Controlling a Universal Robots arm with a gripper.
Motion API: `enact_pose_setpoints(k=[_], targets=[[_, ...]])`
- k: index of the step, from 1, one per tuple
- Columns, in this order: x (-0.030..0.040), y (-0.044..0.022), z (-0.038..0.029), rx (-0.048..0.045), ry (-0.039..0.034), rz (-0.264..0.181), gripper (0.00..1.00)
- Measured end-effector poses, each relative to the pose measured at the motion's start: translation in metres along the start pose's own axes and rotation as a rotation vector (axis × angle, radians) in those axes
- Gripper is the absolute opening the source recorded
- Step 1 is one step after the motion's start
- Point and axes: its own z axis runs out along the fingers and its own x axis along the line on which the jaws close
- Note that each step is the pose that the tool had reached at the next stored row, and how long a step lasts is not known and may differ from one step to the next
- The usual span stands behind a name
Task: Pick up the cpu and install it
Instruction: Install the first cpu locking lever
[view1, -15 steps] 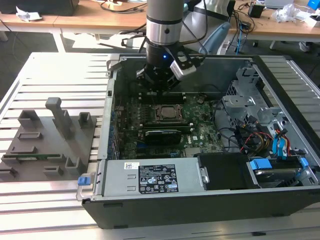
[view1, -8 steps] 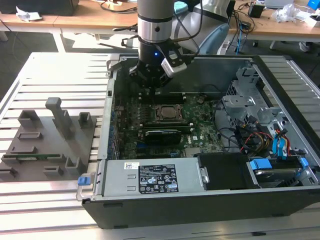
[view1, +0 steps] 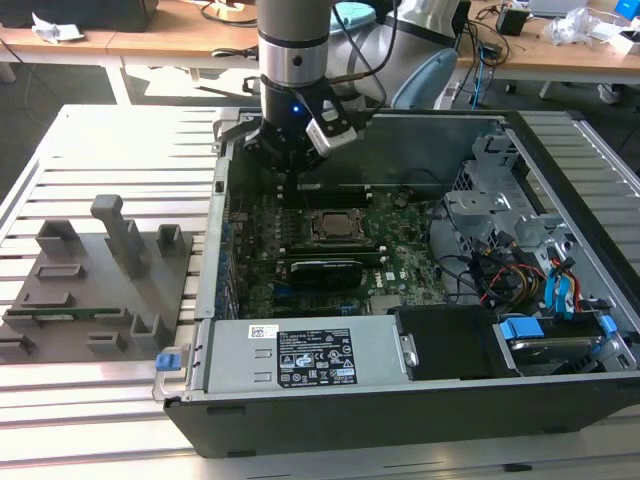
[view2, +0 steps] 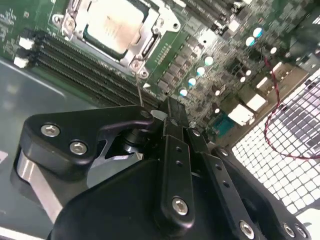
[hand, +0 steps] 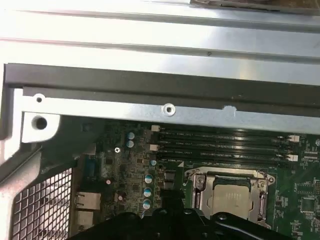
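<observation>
The cpu (view1: 333, 226), a pale metal-topped square, lies in the socket frame on the green motherboard (view1: 400, 265) inside the open computer case. Both wrist views show the cpu (view2: 111, 22) (hand: 231, 192) sitting within the frame with the metal latch around it. My gripper (view1: 288, 172) hangs above the board's rear corner, towards the exterior view's left of the socket and apart from the chip. In the second wrist view the black fingers (view2: 172, 150) meet at their tips, with the gripper (view2: 172, 107) holding nothing. The gripper's dark body (hand: 170, 220) also shows in the first wrist view.
A long black card (view1: 325, 270) lies just in front of the socket. Memory slots (hand: 220, 145) run beside it. The case wall (hand: 150, 85) and rear grille (view2: 295, 150) stand close to the gripper. A grey fixture tray (view1: 100, 270) sits outside the case; drive cage and cables (view1: 510, 250) crowd the other side.
</observation>
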Motion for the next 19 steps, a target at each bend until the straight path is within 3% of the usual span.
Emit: enact_pose_setpoints(k=[2, 4, 5, 9, 14, 19], targets=[[0.0006, 0.0002, 0.0, -0.0162, -0.001, 0.0, 0.11], [0.0005, 0.0013, 0.0001, -0.0208, -0.0015, 0.0, 0.11], [-0.0017, 0.0027, 0.0001, -0.0162, -0.001, -0.001, 0.11], [-0.0081, 0.0043, 0.0005, 0.0222, 0.0016, 0.0, 0.11], [-0.0152, 0.0066, 0.0009, 0.0317, 0.0025, 0.0, 0.11], [-0.0192, 0.0069, 0.0012, 0.0322, 0.0027, 0.0, 0.11]])
